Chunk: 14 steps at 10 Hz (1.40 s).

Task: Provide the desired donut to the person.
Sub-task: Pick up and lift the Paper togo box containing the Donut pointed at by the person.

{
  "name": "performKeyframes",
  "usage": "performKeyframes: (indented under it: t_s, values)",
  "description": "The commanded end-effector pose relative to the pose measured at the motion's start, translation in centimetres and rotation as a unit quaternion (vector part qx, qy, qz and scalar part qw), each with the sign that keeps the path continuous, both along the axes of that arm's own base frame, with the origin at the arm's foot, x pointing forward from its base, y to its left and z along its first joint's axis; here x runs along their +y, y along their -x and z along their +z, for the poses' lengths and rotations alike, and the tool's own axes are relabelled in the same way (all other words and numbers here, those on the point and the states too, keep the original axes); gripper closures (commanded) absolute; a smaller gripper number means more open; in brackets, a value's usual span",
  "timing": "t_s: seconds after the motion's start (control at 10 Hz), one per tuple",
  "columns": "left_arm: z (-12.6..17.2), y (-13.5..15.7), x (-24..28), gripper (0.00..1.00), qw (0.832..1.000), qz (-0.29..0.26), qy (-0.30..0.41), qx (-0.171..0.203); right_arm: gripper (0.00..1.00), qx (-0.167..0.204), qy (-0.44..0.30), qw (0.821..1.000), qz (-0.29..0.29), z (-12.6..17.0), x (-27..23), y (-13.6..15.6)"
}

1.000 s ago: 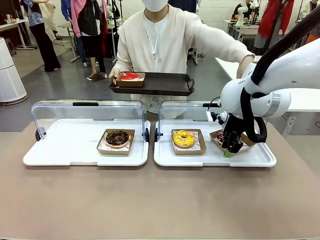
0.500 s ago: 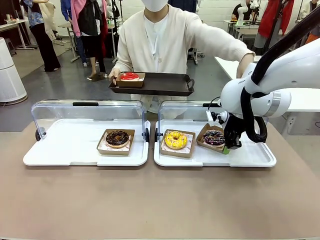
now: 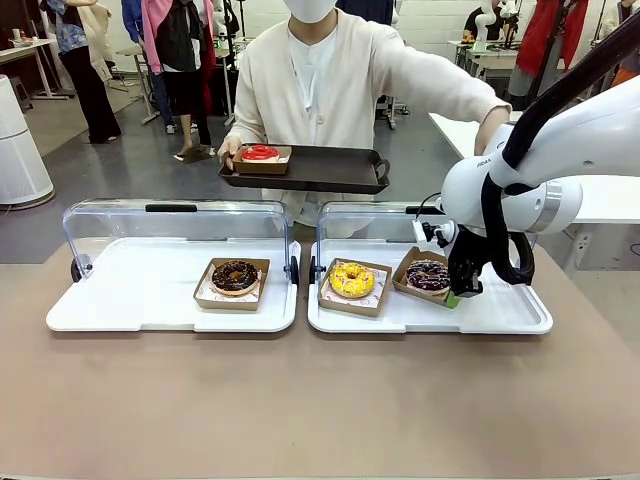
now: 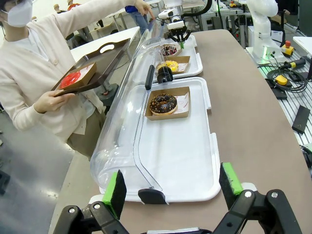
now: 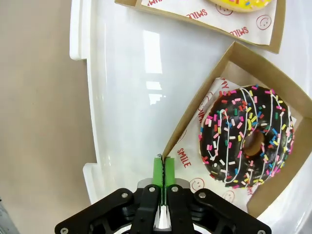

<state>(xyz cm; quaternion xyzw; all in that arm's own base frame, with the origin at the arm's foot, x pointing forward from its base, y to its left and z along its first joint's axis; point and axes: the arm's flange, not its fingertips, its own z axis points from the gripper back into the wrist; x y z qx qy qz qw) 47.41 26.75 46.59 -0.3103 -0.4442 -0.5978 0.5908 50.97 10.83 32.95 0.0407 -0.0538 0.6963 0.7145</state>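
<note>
The person (image 3: 320,80) in a cream cardigan holds a dark tray (image 3: 320,168) bearing a red donut (image 3: 259,153) in a cardboard box. My right gripper (image 3: 455,296) is shut on the corner of the cardboard box (image 5: 195,117) that holds a chocolate donut with coloured sprinkles (image 3: 428,274) (image 5: 246,141), on the right white tray (image 3: 500,318). A yellow donut (image 3: 352,279) sits in its box just left of it. A chocolate donut (image 3: 235,276) (image 4: 163,102) lies on the left white tray (image 3: 130,300). My left gripper (image 4: 172,187) hangs open beyond the left end of that tray.
Both white trays have clear domed lids (image 3: 175,225) swung open toward the person. The person's other arm (image 3: 440,90) reaches out past my right arm. Bare brown tabletop (image 3: 300,400) spreads in front of the trays. Bystanders stand far behind.
A second ago the sprinkled donut's box sat farther right under my right gripper; it has been dragged left and turned, pushing the yellow donut's box left. Nothing but my right gripper's closing jaws moved in the last half second.
</note>
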Motion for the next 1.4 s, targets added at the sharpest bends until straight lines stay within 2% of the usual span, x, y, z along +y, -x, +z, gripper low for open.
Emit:
performKeyframes:
  t_s: [0.0, 0.2, 0.6, 1.1, 1.3]
  values:
    - [0.1, 0.1, -0.1, 0.0, 1.0, 0.0, 0.001, -0.001, 1.0, -0.009, 0.02, 1.0, -0.019, -0.2, -0.1, 0.0]
    - [0.1, 0.1, -0.1, 0.0, 1.0, 0.0, 0.001, -0.001, 1.0, -0.008, 0.044, 0.998, -0.045, 1.5, 0.3, 1.3]
    - [0.1, 0.1, -0.1, 0.0, 1.0, 0.0, 0.001, -0.001, 1.0, 0.019, 0.088, 0.99, -0.109, 8.6, 2.8, 7.8]
    - [0.1, 0.1, -0.1, 0.0, 1.0, 0.0, 0.001, -0.001, 1.0, -0.035, 0.139, 0.979, -0.148, 21.1, 7.3, 17.9]
    - [0.1, 0.1, -0.1, 0.0, 1.0, 0.0, 0.001, -0.001, 1.0, -0.064, 0.137, 0.974, -0.169, 26.2, 8.6, 20.2]
